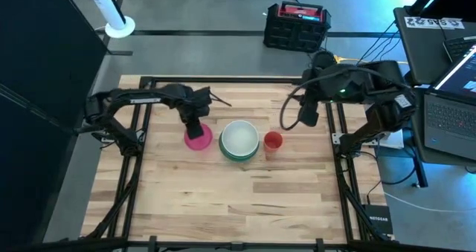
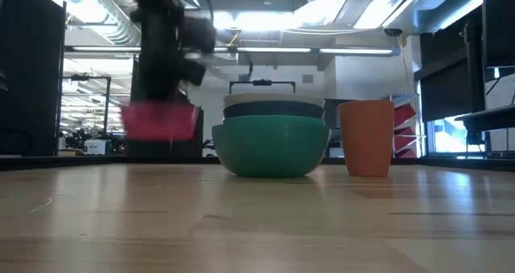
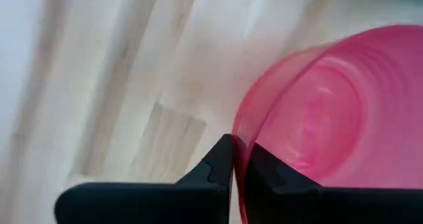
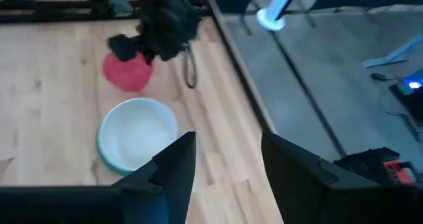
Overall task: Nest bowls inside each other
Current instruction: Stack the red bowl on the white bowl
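The small pink bowl (image 1: 198,138) hangs just above the wooden table, left of centre, with my left gripper (image 1: 195,126) shut on it; the low view shows the pink bowl (image 2: 159,120) off the wood. Right of it stands a stack of nested bowls (image 1: 239,140): a green outer bowl (image 2: 271,148) on the table, a dark one in it, and a white bowl (image 4: 137,141) on top. My right gripper (image 1: 307,117) waits open, raised over the table's far right. My left gripper holds the pink bowl by its rim (image 3: 236,141), one finger inside the bowl and one outside, the thin wall between them. The fingers come from above, pointing down. The bowl hangs below them, mouth up, clear of the table.
A red-orange cup (image 1: 273,141) stands upright just right of the stack. Black frame rails (image 1: 338,163) run along the table's left and right edges. Bare wood (image 1: 230,200) fills the near half. A black case (image 1: 297,25) and a laptop (image 1: 454,111) lie off the table.
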Robot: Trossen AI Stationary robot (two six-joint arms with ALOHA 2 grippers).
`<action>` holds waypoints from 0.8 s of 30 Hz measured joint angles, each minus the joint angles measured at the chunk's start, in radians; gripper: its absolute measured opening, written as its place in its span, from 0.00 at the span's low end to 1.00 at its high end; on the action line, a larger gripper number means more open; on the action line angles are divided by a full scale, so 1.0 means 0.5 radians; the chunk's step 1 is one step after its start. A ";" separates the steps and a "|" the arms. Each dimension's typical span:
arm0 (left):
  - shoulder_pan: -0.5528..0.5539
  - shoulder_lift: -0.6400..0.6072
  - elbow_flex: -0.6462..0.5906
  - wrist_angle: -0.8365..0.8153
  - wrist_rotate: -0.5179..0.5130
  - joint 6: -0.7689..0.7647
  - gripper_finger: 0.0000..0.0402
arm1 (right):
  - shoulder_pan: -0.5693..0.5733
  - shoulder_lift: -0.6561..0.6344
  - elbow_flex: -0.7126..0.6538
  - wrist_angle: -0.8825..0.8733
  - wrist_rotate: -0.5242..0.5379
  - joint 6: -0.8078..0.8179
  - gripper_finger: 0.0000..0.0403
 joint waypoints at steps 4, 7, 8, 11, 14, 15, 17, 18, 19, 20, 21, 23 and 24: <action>-0.078 -0.024 0.458 -0.328 0.001 0.008 0.00 | 0.000 -0.110 0.001 0.000 0.087 0.062 0.40; -0.137 0.027 0.815 -0.432 0.002 0.003 0.00 | 0.000 -0.169 0.001 0.000 0.097 0.099 0.40; -0.148 0.059 0.915 -0.445 0.003 -0.001 0.00 | 0.000 -0.182 0.001 0.000 0.104 0.102 0.40; -0.156 0.184 1.156 -0.449 0.007 -0.041 0.00 | 0.000 -0.193 0.001 0.000 0.109 0.101 0.40; -0.154 0.330 1.260 -0.409 0.032 -0.017 0.00 | 0.000 -0.193 0.001 0.000 0.100 0.098 0.40; -0.155 0.378 1.282 -0.393 0.045 -0.006 0.00 | 0.000 -0.192 0.001 0.000 0.098 0.097 0.40; -0.157 0.475 1.325 -0.361 0.070 0.016 0.00 | 0.000 -0.192 0.001 0.001 0.092 0.095 0.40; -0.158 0.524 1.347 -0.345 0.083 0.027 0.00 | 0.000 -0.192 0.001 0.001 0.089 0.094 0.40; -0.159 0.572 1.369 -0.329 0.096 0.038 0.00 | 0.000 -0.191 0.001 0.001 0.086 0.093 0.40; -0.160 0.621 1.390 -0.313 0.108 0.049 0.00 | 0.000 -0.191 0.001 0.001 0.084 0.092 0.40; -0.161 0.669 1.412 -0.297 0.121 0.061 0.00 | 0.000 -0.191 0.001 0.001 0.081 0.091 0.40; -0.163 0.766 1.455 -0.265 0.147 0.083 0.00 | 0.000 -0.190 0.001 0.001 0.075 0.089 0.40; -0.164 0.814 1.477 -0.249 0.159 0.094 0.00 | 0.000 -0.190 0.001 0.001 0.069 0.089 0.40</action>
